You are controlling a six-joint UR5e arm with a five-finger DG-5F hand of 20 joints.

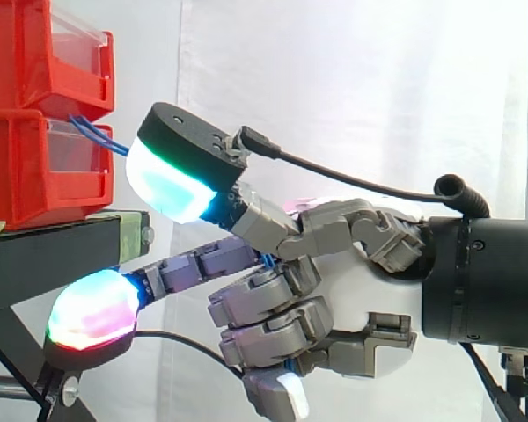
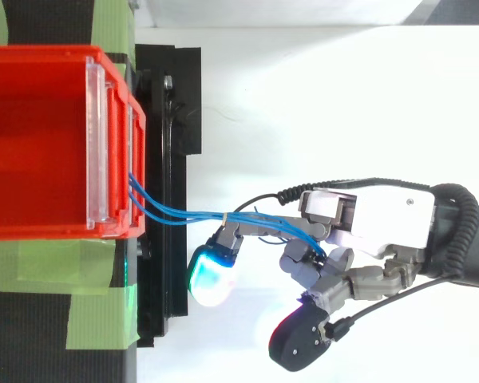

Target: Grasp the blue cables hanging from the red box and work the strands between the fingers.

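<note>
- Two stacked red plastic bins (image 1: 44, 167) sit in the upper left of the side view. They are hard-walled with clear front windows (image 2: 96, 144), and they rest on a black metal stand (image 1: 44, 255) patched with matte green tape (image 2: 56, 295).
- Several thin, smooth blue cables (image 2: 184, 214) leave the lower bin's front lip. They run rightward and downward, so their long axis points straight from bin to hand.
- Right of centre, the grey-jointed hand (image 2: 383, 219) with its white palm is closed on those cables: the fingers are curled and blue strands thread between them. Two glossy glowing pads (image 1: 172, 189) reach back towards the bin.
- The strands lie left of the palm, so rolling them likely means rubbing the fingers across that axis rather than pulling rightward.
</note>
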